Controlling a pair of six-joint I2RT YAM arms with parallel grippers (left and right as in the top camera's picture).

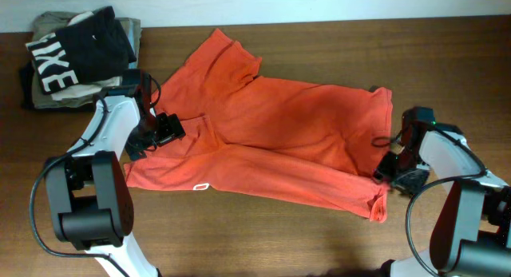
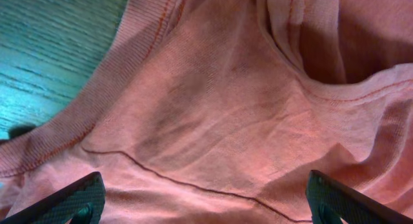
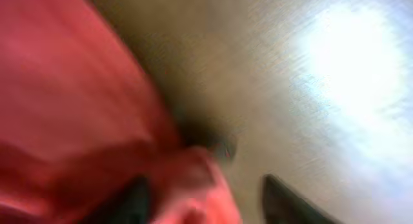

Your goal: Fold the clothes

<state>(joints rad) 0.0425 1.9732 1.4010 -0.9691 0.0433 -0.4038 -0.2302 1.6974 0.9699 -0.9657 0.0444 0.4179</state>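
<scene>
Orange tee point(image 1: 295, 125) rumpled on table point(image 1: 447, 53); L jaws wide apart.

I read the big white letters "IXE" on the black shirt point(image 1: 76, 49), seen from overhead. The red shirt point(image 1: 279, 133) bears a small white mark point(image 1: 200, 186) near its lower edge, too small to read. My wrist views show no text.

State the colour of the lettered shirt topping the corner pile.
The black folded shirt has white letters; overhead view shows best.
</scene>
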